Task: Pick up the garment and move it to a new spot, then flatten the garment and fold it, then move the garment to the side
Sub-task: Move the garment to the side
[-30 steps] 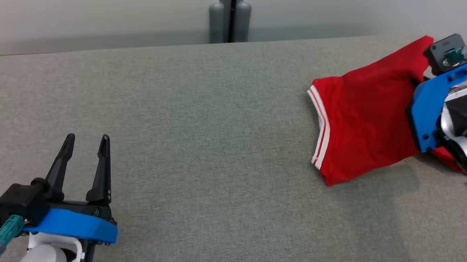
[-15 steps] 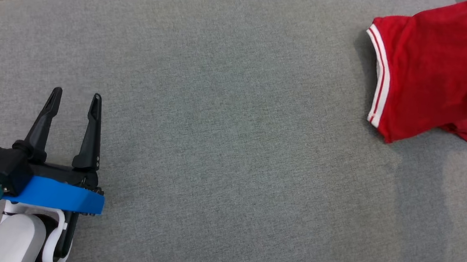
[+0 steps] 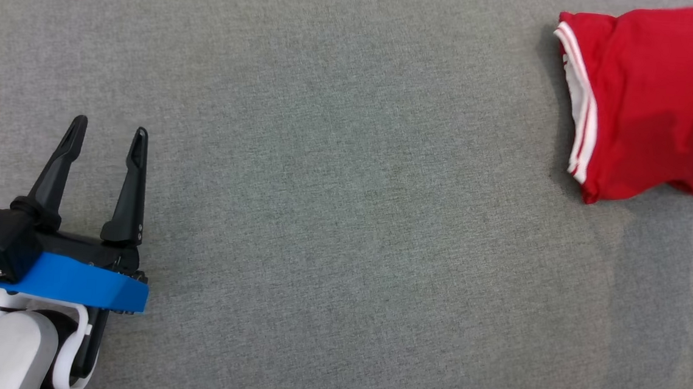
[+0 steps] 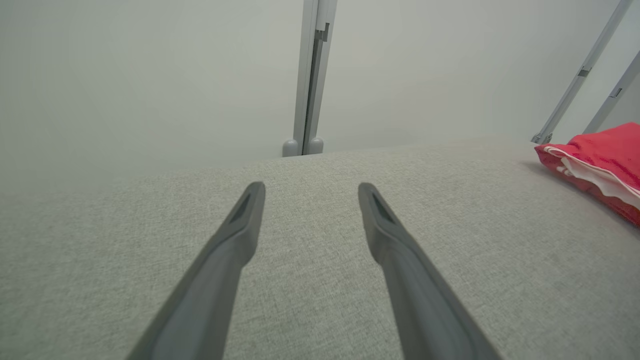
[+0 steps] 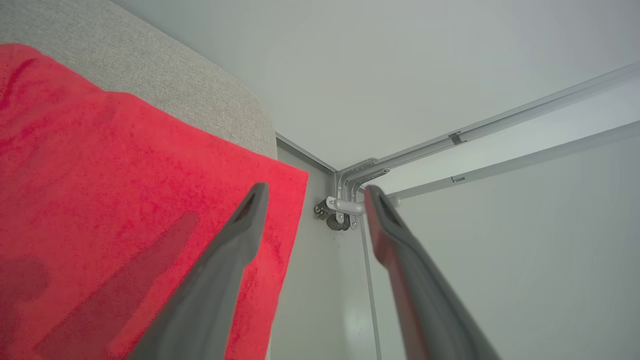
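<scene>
Garment: we note a red cloth garment with white striped trim [image 3: 652,100] lying folded at the far right of the head view and running off that edge. Its trimmed hem faces left.
Surface: a grey woven fabric-covered tabletop [image 3: 345,219] bears it.
Left gripper: we find the left gripper [image 3: 110,126] at the lower left over bare fabric, well apart from the garment. Jaws apart, nothing between them.
Left wrist view: red cloth at the right edge with a white layer showing. Behind the table are a pale wall [image 4: 150,75] and a grey metal post [image 4: 312,75].
Right gripper: in its own wrist view the right gripper [image 5: 315,190] has jaws apart, gripping nothing. One finger crosses over the red cloth and throws a shadow on it. The other stands against the wall past the table's rounded corner.
Contact: we cannot tell whether that finger touches the cloth.
</scene>
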### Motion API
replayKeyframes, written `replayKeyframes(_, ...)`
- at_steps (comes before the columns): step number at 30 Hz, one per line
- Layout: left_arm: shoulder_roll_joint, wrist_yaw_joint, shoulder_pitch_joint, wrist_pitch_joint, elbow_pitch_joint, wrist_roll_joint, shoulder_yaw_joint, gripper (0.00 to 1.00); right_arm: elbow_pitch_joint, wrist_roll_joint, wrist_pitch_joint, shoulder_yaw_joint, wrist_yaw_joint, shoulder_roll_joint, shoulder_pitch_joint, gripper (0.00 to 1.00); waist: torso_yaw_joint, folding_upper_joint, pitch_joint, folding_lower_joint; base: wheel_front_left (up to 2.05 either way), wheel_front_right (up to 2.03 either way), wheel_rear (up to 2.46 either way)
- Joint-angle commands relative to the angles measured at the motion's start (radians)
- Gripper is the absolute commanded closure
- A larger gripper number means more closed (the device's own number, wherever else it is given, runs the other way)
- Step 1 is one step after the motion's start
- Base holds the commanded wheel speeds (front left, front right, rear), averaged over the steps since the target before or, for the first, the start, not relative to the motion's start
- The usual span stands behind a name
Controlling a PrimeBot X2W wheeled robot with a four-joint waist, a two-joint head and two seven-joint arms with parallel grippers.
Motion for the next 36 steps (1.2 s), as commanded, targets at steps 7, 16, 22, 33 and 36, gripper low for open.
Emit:
replayKeyframes(7,-0.036,0.004,0.014,-0.041,0.047,-0.019,-0.010,0.00,0.032,-0.043,-0.164,-0.066,0.000,0.085,0.056,0.00,0.023,0.0000,-0.081,-0.0001,0.00,0.00,0.00)
replayKeyframes(16,-0.115,-0.003,0.088,-0.102,0.148,-0.061,-0.018,0.00,-0.057,0.091,-0.271,-0.126,0.000,0.202,0.252,0.00,0.101,0.0000,-0.254,-0.0001,0.00,0.00,0.00)
replayKeyframes(22,-0.151,-0.003,0.169,-0.123,0.191,-0.078,-0.007,0.00,-0.246,0.202,-0.249,-0.158,0.000,0.255,0.465,0.00,0.160,0.0000,-0.363,-0.0001,0.00,0.00,0.00)
replayKeyframes(33,-0.185,-0.010,0.282,-0.131,0.197,-0.052,0.057,0.00,-0.577,0.266,-0.207,-0.224,0.000,0.423,0.803,0.00,0.226,0.0000,-0.446,-0.0001,0.00,0.00,0.00)
replayKeyframes(36,-0.194,-0.019,0.297,-0.131,0.204,-0.041,0.069,0.00,-0.597,0.263,-0.216,-0.229,0.000,0.448,0.835,0.00,0.232,0.0000,-0.455,-0.0001,0.00,0.00,0.00)
